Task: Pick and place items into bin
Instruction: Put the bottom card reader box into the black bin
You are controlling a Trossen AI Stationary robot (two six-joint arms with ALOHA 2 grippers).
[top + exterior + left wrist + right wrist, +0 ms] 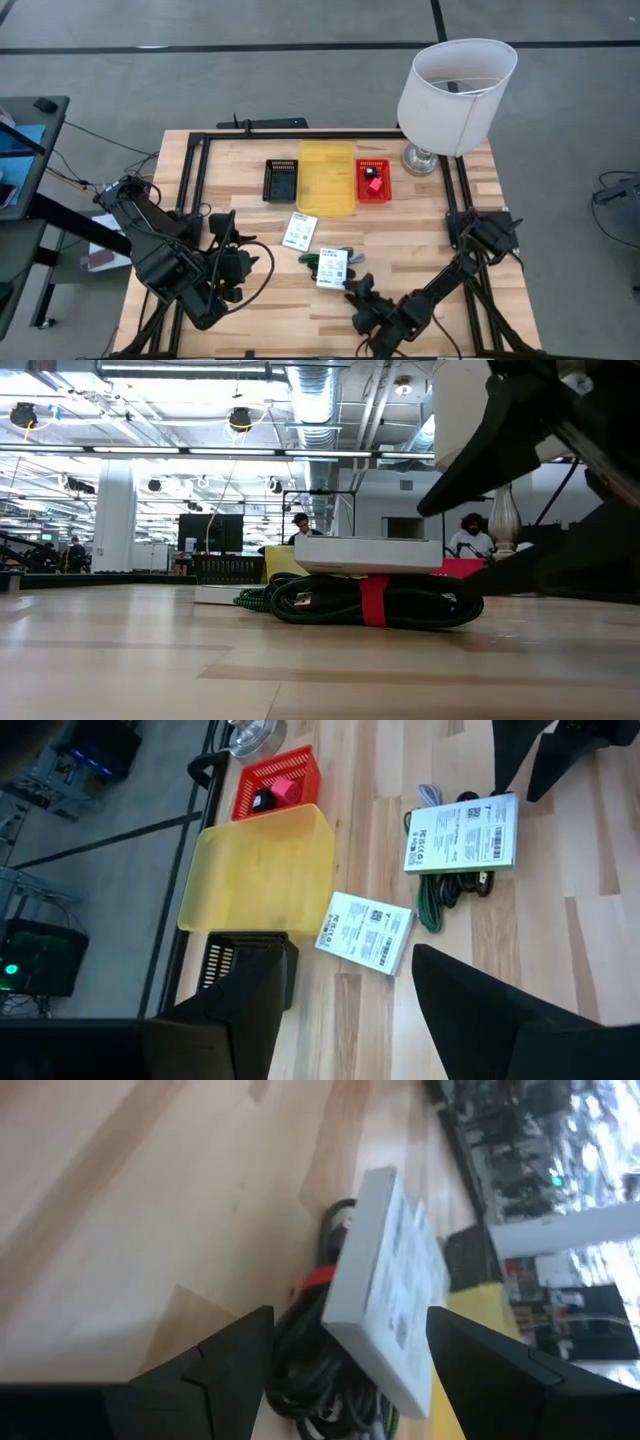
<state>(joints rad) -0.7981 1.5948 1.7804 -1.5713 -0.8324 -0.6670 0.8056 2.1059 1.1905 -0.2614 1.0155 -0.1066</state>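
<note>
A white labelled pack [332, 268] lies on a green-and-black cable bundle [375, 600] bound with a red tie [372, 600], near the table's middle. A second white pack [298, 231] lies flat on the wood, closer to the bins. My right gripper [358, 291] is open and low, just near-side of the bundle; in its wrist view the pack [390, 1290] sits ahead between the open fingers [350, 1317]. My left gripper [233, 250] is open, left of the second pack [365, 931], pointing at it [345, 975]. A small red piece [375, 185] and a black piece [370, 172] lie in the red bin.
Three bins stand in a row at the far side: black [281, 180], yellow [326, 177], red [384, 192]. A lamp with a white shade [455, 90] stands at the far right corner. A black frame [190, 170] runs along the table edges. Bare wood lies toward the near edge.
</note>
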